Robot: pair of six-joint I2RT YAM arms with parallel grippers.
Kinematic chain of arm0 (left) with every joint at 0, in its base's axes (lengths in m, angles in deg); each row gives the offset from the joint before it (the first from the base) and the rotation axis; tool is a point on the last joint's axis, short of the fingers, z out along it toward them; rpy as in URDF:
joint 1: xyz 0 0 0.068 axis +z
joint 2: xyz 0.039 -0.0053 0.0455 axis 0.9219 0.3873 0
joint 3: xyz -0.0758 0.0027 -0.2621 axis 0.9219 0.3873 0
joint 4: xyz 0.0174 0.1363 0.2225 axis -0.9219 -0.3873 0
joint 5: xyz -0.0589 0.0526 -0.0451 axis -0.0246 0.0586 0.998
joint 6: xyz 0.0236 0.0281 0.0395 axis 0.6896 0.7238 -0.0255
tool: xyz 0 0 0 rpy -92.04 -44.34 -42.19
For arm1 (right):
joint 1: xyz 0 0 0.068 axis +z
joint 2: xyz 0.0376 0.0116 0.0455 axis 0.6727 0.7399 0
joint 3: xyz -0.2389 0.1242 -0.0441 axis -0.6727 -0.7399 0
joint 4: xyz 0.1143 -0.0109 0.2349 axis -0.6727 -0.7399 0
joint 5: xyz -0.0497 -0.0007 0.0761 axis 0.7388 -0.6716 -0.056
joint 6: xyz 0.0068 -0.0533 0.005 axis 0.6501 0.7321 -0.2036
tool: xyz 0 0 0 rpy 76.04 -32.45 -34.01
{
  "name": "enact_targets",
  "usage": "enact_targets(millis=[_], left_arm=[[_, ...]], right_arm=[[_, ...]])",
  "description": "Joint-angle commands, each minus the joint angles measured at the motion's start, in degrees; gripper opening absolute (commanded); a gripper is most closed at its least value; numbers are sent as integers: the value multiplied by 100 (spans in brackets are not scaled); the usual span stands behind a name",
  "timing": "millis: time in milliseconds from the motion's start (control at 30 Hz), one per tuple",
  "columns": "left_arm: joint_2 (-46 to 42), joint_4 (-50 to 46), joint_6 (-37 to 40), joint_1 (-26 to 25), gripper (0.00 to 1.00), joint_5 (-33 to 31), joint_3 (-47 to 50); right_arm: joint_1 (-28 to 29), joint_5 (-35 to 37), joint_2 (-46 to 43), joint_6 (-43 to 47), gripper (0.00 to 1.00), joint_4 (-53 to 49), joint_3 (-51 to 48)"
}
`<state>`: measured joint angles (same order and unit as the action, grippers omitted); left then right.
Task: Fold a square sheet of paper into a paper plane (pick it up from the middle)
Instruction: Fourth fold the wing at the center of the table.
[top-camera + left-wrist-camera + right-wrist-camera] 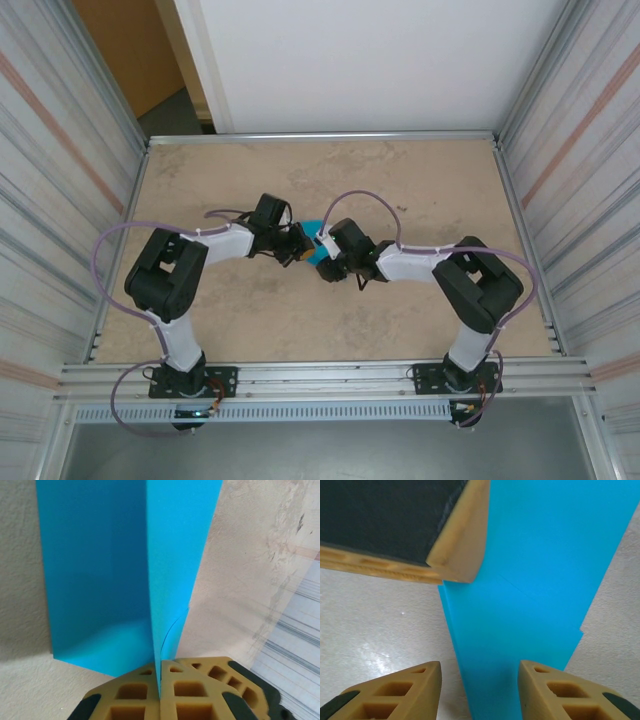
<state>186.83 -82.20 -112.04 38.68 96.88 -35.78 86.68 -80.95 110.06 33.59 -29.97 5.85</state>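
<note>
The teal-blue sheet of paper (316, 238) sits mid-table between the two grippers, folded along a centre crease. In the left wrist view the paper (100, 580) has one half spread to the left and an upright flap running into my left gripper (161, 690), which is shut on that flap. In the right wrist view the paper (540, 580) tapers toward my right gripper (480, 680), whose fingers stand open on either side of the narrow end. A finger of the left gripper (460, 555) shows at the paper's far left edge. From above, the left gripper (301, 244) and right gripper (327, 264) nearly meet.
The beige tabletop (420, 190) is bounded by a metal frame and striped side walls (60, 150). Both arms bend inward from their bases at the near edge, cables looping above them. Bare table lies behind and to both sides of the grippers.
</note>
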Motion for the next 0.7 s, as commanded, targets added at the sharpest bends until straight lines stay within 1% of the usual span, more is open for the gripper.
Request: enact_targets(millis=[0,267,667], left_arm=[[-99,-214,-162,-19,3,69,-160],[-41,-244,-199,-21,3,57,-115],[-22,-344,-177,-12,6,77,-168]], right_arm=[[37,114,155,194,41,94,112],[40,284,187,170,40,195,50],[14,206,189,188,31,204,6]])
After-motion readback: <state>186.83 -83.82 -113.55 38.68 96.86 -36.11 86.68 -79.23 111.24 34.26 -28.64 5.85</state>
